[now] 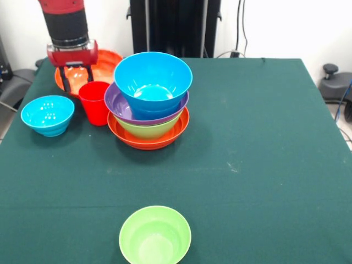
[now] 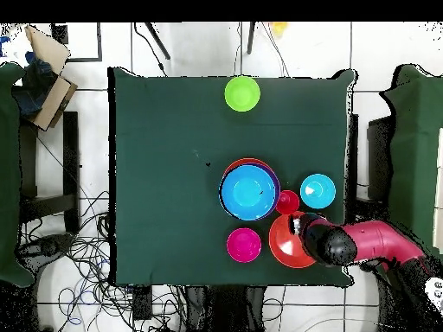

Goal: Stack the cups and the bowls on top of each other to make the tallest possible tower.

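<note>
Four bowls in the tower: I count a glossy nested pile of plastic bowls (image 1: 148, 104) left of the table's centre in the front view, wide orange bowl at the base, then green, wide purple, and a blue bowl on top.
Loose pieces: a small straight-sided red plastic tumbler (image 1: 95, 102) stands just beside the pile; a round blue plastic bowl (image 1: 48, 114) sits near it on the far side of the tumbler; a green round plastic bowl (image 1: 155, 235) lies well apart at the table's camera-side edge; a second wide orange plastic bowl (image 1: 104, 61) lies behind the tumbler.
Gripper: the red and black gripper (image 1: 76, 80) hangs over the second orange bowl with its two dark fingers (image 1: 65, 81) spread apart, and I see nothing held between them.
Handling: I judge these pieces light, stiff and slippery; a bowl is best pinched across its rim wall, the tumbler across its sides near the lip.
Risk: I expect a hard squeeze on the glossy rim could make a bowl squirt out.
Overhead only: a small magenta plastic bowl (image 2: 244, 245) near the robot-side edge, which the front view hides behind the pile.
Front only: the layer order of the pile, and the gripper's spread fingers.
Surface: dark green tablecloth (image 1: 264, 165).
</note>
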`<action>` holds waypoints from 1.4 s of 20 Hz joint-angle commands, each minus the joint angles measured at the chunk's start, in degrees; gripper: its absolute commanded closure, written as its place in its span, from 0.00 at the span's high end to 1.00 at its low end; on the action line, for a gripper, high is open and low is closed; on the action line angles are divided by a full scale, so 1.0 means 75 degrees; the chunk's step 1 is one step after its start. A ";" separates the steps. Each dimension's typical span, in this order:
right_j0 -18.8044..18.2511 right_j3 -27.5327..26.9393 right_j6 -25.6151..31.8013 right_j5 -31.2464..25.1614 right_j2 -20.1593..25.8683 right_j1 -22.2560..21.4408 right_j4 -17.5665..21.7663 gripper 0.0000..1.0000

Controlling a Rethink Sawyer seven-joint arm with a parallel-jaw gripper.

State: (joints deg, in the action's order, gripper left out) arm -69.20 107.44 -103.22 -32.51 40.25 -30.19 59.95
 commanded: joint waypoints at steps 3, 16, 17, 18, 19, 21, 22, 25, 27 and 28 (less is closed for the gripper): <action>0.0784 -0.0979 0.1119 0.0643 -0.0309 0.1279 0.1037 1.00; 0.0800 -0.0869 0.0966 0.0774 -0.0426 0.1175 0.1116 0.00; 0.0786 -0.0836 0.0984 0.0748 -0.0420 0.1135 0.1088 0.00; 0.0791 -0.0769 0.0965 0.0729 -0.0425 0.1061 0.1066 0.00; 0.0788 -0.0739 0.0965 0.0720 -0.0422 0.1018 0.1047 0.00; 0.0799 -0.0651 0.0912 0.0721 -0.0439 0.0919 0.1032 0.00; 0.0810 -0.0600 0.0880 0.0715 -0.0440 0.0865 0.1016 0.00; 0.0808 -0.0467 0.0841 0.0677 -0.0427 0.0706 0.0946 0.00; 0.0778 -0.0364 0.0852 0.0613 -0.0411 0.0570 0.0865 1.00; 0.0754 -0.0321 0.0900 0.0574 -0.0403 0.0529 0.0840 1.00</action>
State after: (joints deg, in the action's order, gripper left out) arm -66.55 104.63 -103.23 -29.08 39.72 -24.65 63.34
